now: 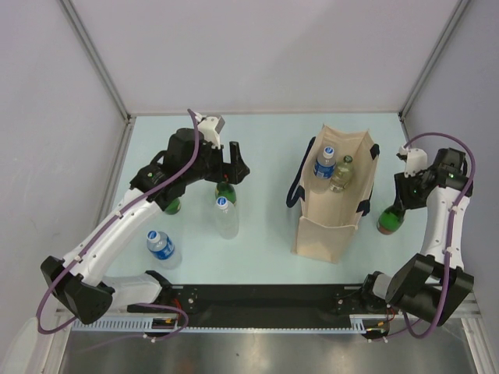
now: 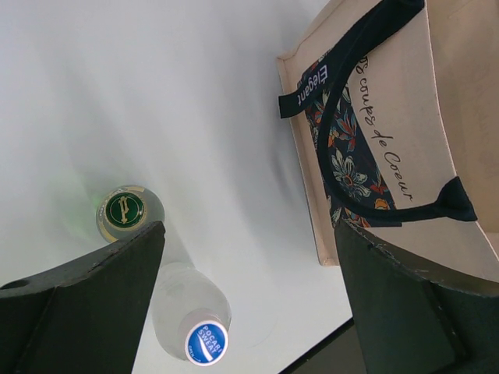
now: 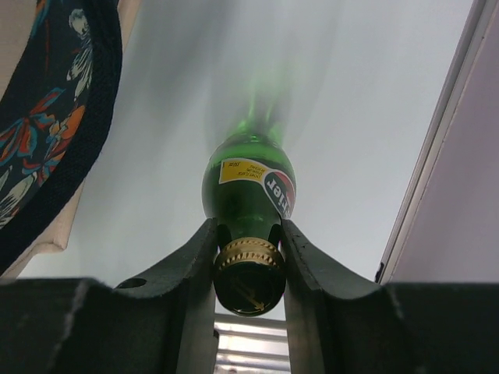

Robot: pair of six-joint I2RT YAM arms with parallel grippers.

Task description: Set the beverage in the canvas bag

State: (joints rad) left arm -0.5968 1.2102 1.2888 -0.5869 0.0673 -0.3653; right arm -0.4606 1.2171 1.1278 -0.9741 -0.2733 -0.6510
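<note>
The beige canvas bag (image 1: 331, 210) with navy handles stands upright right of centre, with two clear bottles (image 1: 325, 162) showing inside it. To its right is a green glass bottle (image 1: 390, 220) with a gold-banded cap. My right gripper (image 3: 248, 227) is shut on the neck of this green bottle (image 3: 249, 187), just under the cap. In the right wrist view the bag's edge (image 3: 47, 226) is at the left. My left gripper (image 1: 226, 165) hangs open over the left-hand bottles, nothing between its fingers (image 2: 117, 280).
On the left stand a green bottle (image 1: 225, 191) and a clear blue-capped bottle (image 1: 226, 216). Another green bottle (image 1: 171, 206) and another clear one (image 1: 161, 247) stand nearer the left arm. The enclosure's frame post (image 3: 437, 156) runs close on the right.
</note>
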